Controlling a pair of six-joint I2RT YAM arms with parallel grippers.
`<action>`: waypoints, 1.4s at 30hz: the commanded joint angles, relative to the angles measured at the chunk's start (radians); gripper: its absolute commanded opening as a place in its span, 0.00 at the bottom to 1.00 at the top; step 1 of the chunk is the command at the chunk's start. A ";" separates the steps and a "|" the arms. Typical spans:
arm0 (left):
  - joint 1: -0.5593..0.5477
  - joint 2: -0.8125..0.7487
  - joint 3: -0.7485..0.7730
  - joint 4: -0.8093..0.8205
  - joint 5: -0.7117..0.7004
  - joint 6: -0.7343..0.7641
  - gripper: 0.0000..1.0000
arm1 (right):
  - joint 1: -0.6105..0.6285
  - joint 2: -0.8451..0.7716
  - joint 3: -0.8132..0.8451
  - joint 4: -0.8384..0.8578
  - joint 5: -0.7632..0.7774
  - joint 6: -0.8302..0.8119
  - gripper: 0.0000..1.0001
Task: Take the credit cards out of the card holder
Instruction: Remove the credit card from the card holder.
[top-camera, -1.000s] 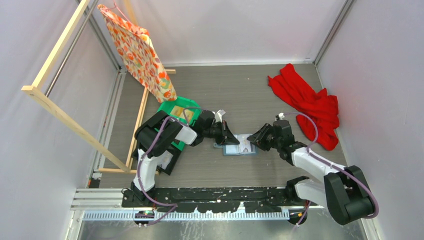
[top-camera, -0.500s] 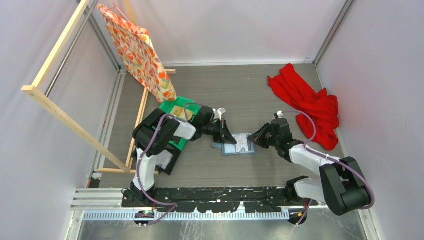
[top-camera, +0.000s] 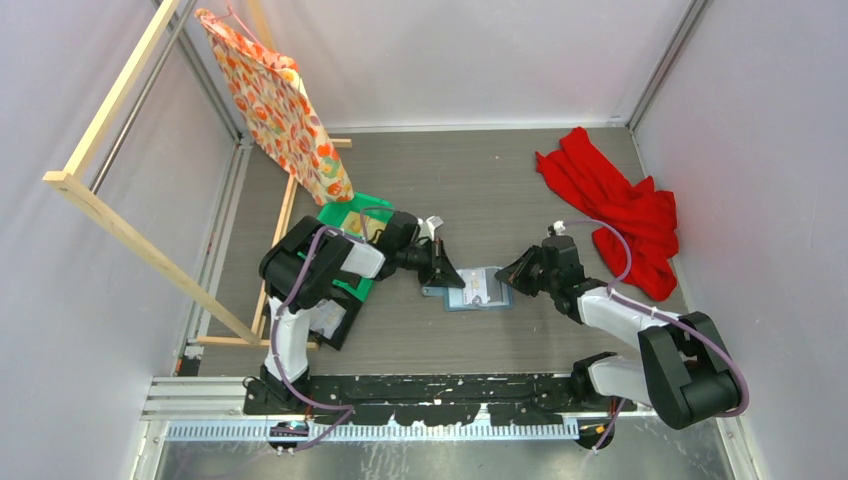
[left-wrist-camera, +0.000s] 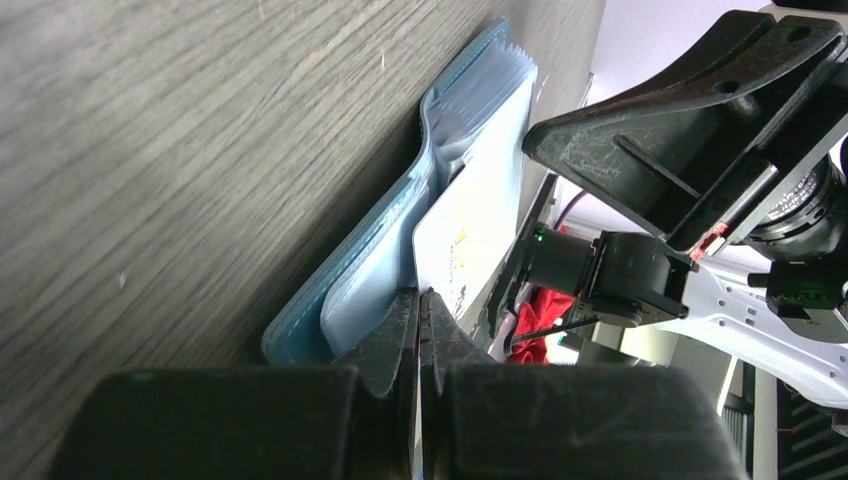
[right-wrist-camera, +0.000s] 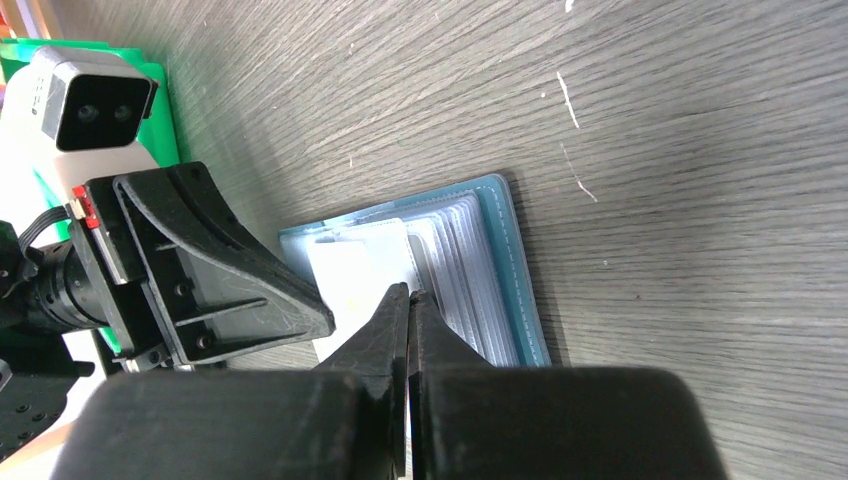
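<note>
The blue-teal card holder (top-camera: 480, 305) lies open on the table between both arms, its clear sleeves fanned (right-wrist-camera: 470, 270). A whitish credit card (top-camera: 478, 288) sticks out of it, tilted up at its left end. My left gripper (top-camera: 447, 278) is shut on that card's edge (left-wrist-camera: 470, 230), its fingertips (left-wrist-camera: 420, 295) pressed together with a thin pale strip between them. My right gripper (top-camera: 503, 279) is shut (right-wrist-camera: 410, 292) where the card's right edge meets the sleeves. It appears to pinch a sleeve page, though I cannot tell this from the card itself. No dark card shows.
A green bin (top-camera: 350, 215) sits just behind the left arm. A red cloth (top-camera: 610, 205) lies at the back right. A wooden frame (top-camera: 130, 240) with a patterned bag (top-camera: 280, 100) stands along the left side. Both grippers' heads nearly face each other over the holder.
My right gripper has shut at the holder's sleeves. My left gripper drew slightly left with the white card, and the holder shifted a little left.
</note>
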 joint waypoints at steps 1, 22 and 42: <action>0.018 -0.059 -0.048 0.008 -0.012 0.016 0.01 | 0.006 0.023 -0.028 -0.139 0.082 -0.037 0.01; 0.019 0.024 -0.075 0.216 0.021 -0.123 0.36 | 0.007 0.022 -0.031 -0.128 0.063 -0.037 0.01; 0.008 0.036 -0.083 0.364 -0.016 -0.193 0.36 | 0.006 0.015 -0.034 -0.131 0.062 -0.035 0.01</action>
